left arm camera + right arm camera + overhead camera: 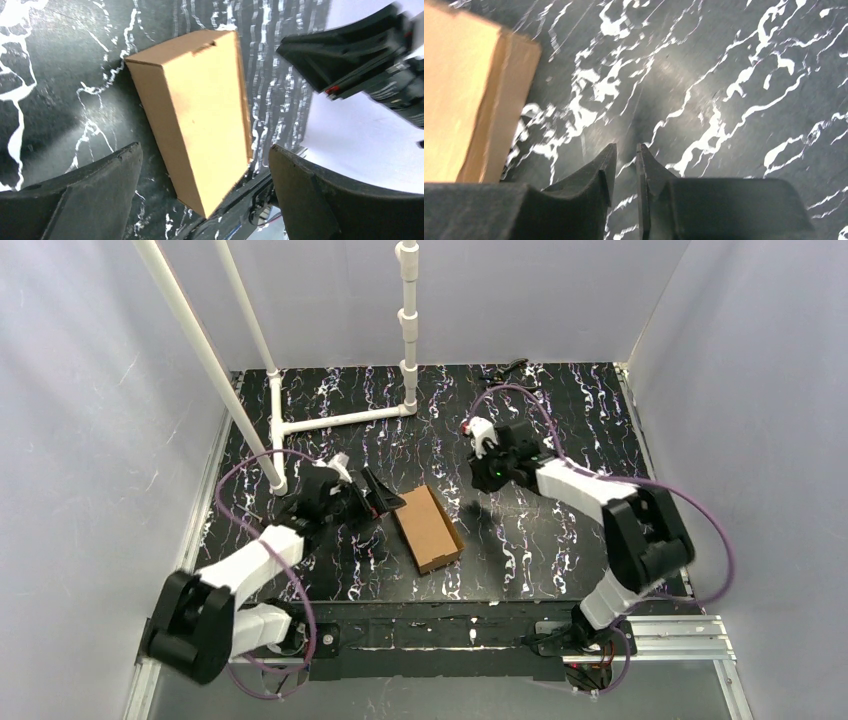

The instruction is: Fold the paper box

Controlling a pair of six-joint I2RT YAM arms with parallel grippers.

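Observation:
The paper box (428, 528) lies closed on the black marbled table, a plain brown rectangular block angled toward the near edge. My left gripper (388, 502) hovers just left of the box's far end, open. In the left wrist view the box (200, 115) fills the space ahead of the wide-spread fingers (100, 190), which do not touch it. My right gripper (484, 478) is right of the box and apart from it. In the right wrist view its gripper (626, 147) shows a narrow gap with only table between the fingertips. The box (464, 95) sits at that view's left edge.
A white pipe frame (340, 418) lies on the table at the back left, with an upright pipe (408, 320) and slanted poles (205, 360). A small dark object (505, 368) rests at the back edge. Grey walls enclose the table. The right arm (360, 55) appears in the left wrist view.

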